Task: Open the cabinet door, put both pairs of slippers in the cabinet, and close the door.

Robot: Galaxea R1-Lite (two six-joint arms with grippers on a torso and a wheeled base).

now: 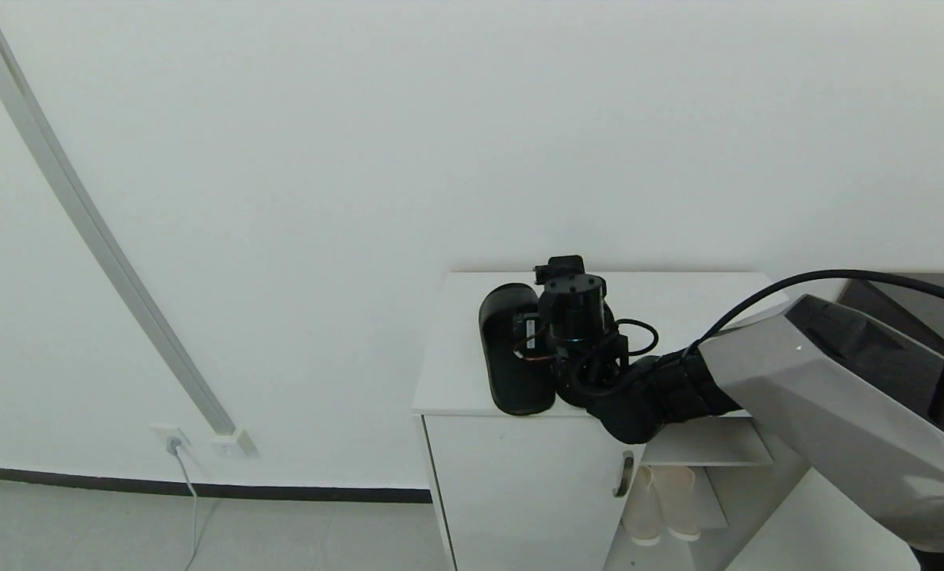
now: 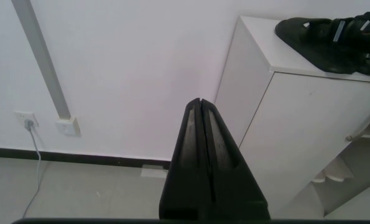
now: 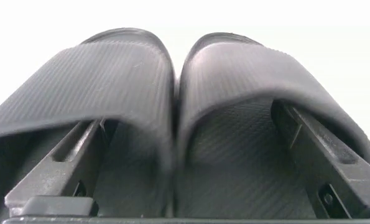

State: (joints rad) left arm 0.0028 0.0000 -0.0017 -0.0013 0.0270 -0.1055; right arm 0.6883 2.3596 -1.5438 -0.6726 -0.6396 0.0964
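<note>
Two black slippers (image 1: 508, 357) lie atop the one cabinet (image 1: 519, 492); the right gripper (image 3: 188, 121) is spread, one finger under each strap. Two white slippers (image 1: 662, 503) sit inside. The left gripper (image 2: 200, 130) is pressed together.

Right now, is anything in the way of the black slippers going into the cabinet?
Nothing visible is. The black rubber slippers sit on top of the white cabinet. Its open compartment lies below them; pale slippers lie lower inside.
</note>
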